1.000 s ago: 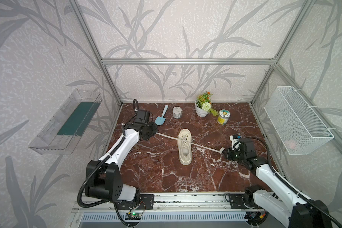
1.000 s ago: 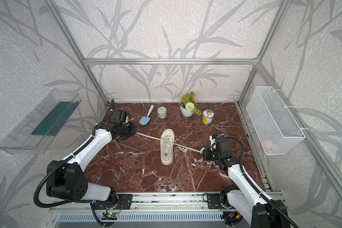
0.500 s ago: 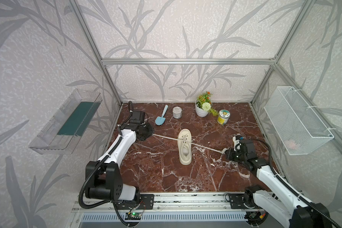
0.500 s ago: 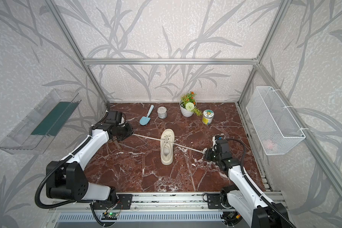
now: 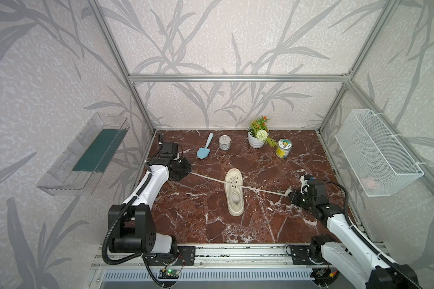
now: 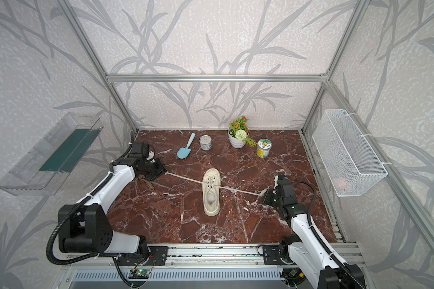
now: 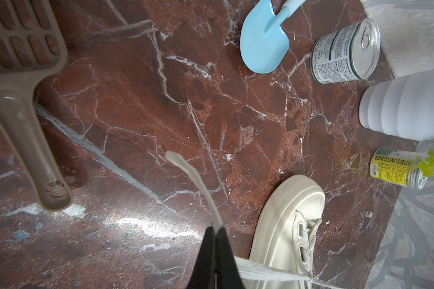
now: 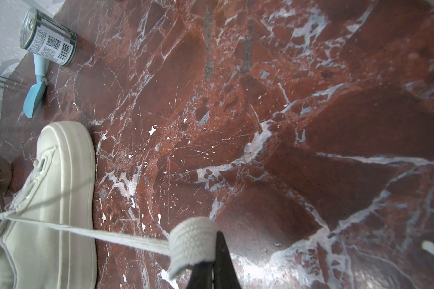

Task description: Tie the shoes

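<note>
The shoe lay centred on the tabletop, toe away from the arms. The left claw and right claw each pinched an end of the laces, drawn taut sideways across a first crossing. Cinching seemed in hand; next, loops would need slack.

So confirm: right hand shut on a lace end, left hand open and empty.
Not quite: the left hand is shut too, pinching the other lace end, as the left wrist view shows. The right hand is shut on its lace end.
</note>
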Available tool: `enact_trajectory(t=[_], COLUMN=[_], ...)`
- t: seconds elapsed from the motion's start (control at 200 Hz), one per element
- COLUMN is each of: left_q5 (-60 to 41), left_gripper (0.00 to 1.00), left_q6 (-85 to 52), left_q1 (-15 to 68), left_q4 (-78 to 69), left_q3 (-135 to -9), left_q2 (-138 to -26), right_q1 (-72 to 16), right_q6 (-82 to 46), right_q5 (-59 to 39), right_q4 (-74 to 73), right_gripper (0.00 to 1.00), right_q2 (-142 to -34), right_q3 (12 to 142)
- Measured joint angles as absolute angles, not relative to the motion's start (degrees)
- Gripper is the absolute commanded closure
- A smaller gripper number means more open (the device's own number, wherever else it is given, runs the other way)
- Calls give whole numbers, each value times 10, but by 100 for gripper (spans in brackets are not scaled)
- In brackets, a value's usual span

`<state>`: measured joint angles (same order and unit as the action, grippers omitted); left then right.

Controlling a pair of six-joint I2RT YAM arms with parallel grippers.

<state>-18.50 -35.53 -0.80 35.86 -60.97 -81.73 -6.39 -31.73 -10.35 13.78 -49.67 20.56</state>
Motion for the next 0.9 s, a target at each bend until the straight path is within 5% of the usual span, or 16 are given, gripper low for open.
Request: enact_trajectory(t=[0.9], left_q5=[-237], left_gripper=[100], left_q6=[-378], left_q1=[-22], left_q4=[341], left_q3=[-519], left_q2=[-797], right_q1=[-46], right_q6=[-296], right_q5=[-152], right_q4=[145], right_gripper=[100], right_q2=[-509], right_q3=[220])
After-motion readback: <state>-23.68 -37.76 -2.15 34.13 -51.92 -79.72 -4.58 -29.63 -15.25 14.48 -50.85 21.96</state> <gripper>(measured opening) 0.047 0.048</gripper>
